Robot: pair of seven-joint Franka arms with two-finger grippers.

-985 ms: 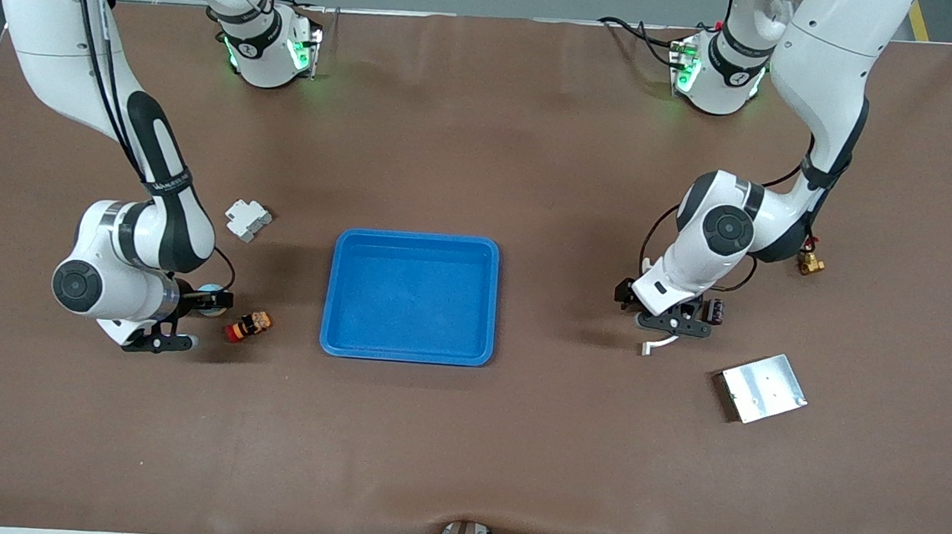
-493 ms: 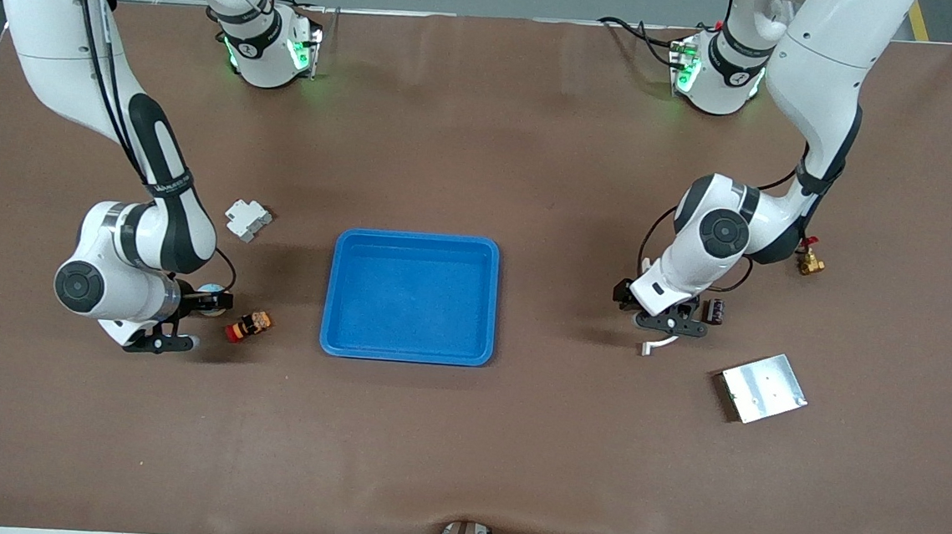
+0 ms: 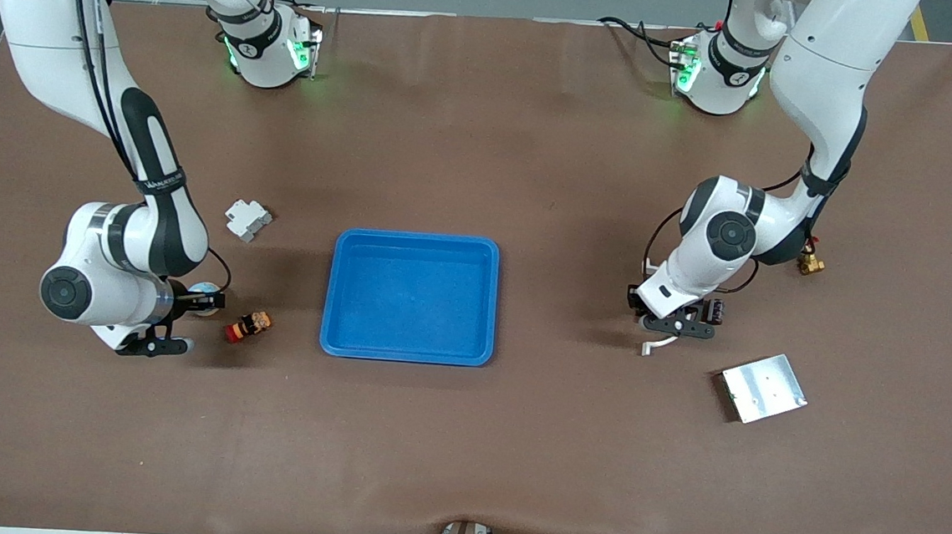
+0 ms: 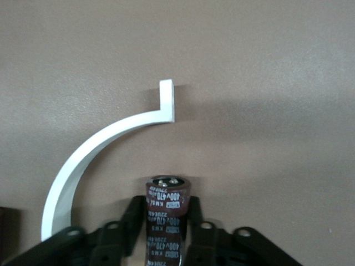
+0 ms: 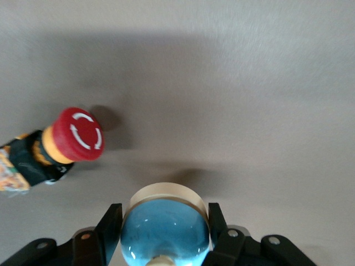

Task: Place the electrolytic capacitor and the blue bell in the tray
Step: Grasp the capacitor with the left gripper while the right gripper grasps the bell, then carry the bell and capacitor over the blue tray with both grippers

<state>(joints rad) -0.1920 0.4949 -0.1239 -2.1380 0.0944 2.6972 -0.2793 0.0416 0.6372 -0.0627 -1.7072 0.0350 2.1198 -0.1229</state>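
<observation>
Right gripper clamped on its part, left gripper still closing on its own; blue tray point(image 3: 411, 296) empty at table centre.

The electrolytic capacitor point(image 4: 166, 213), dark brown, sleeve printed "470" and "400", sits between the closing fingers of the left gripper point(image 4: 166, 221) at the left arm's end, beside a white curved strip point(image 4: 105, 147). The blue bell point(image 5: 165, 230), glossy with a pale rim, is gripped by the right gripper point(image 5: 165, 233) at the right arm's end, near a red push button point(image 5: 77, 134) bearing white arrows. The surface is a brown mat point(image 3: 463, 450).

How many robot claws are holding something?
1. The left claw is still closing on the capacitor, beside the white curved piece. The right claw grips the blue bell, beside the red button.
</observation>
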